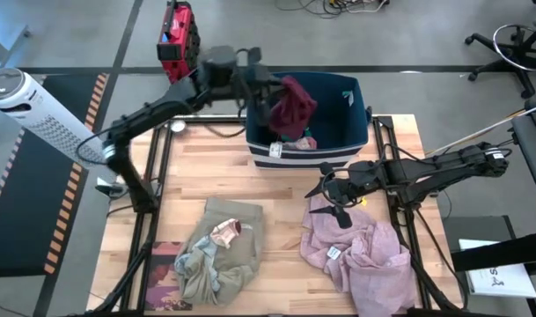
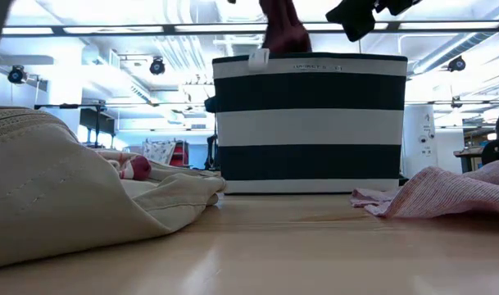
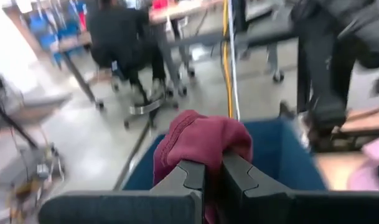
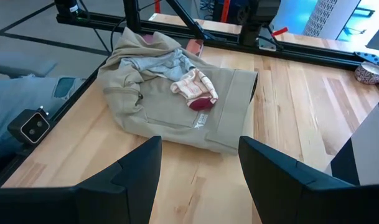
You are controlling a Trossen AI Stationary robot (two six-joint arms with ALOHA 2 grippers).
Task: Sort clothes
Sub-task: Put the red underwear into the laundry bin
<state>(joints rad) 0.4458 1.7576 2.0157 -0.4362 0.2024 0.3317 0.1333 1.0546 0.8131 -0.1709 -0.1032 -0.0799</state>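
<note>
My left gripper (image 1: 272, 95) is shut on a maroon garment (image 1: 292, 106) above the open top of the navy-and-white striped bin (image 1: 351, 150) at the table's far side. Small teal and pink pieces (image 1: 303, 141) lie inside the bin. My right gripper (image 1: 331, 189) stands open, with nothing between its fingers, above the far edge of the lilac-pink garment (image 1: 364, 255), which is spread on the table's near right. A khaki-beige garment (image 4: 177, 99) lies bunched at the near left, with a grey-green piece (image 4: 155, 62) and a pink piece (image 4: 192, 87) on top of it. My left gripper pinches a bunched upper part of the maroon garment (image 3: 205, 149) between its two fingers (image 3: 245, 177); how many layers cannot be told. The fingers reach nearly level from the table's left side. The garment hangs slack below them over the bin's opening, and the bin's near wall (image 2: 310, 123) hides its lower end.
A flat book with a dark pinkish cover (image 1: 166, 277) lies at the near left corner beside the khaki pile. A small bowl (image 1: 177, 126) sits at the far left. A white tower fan (image 1: 30, 106) stands off the table's left. A person sits beyond the table (image 3: 124, 37).
</note>
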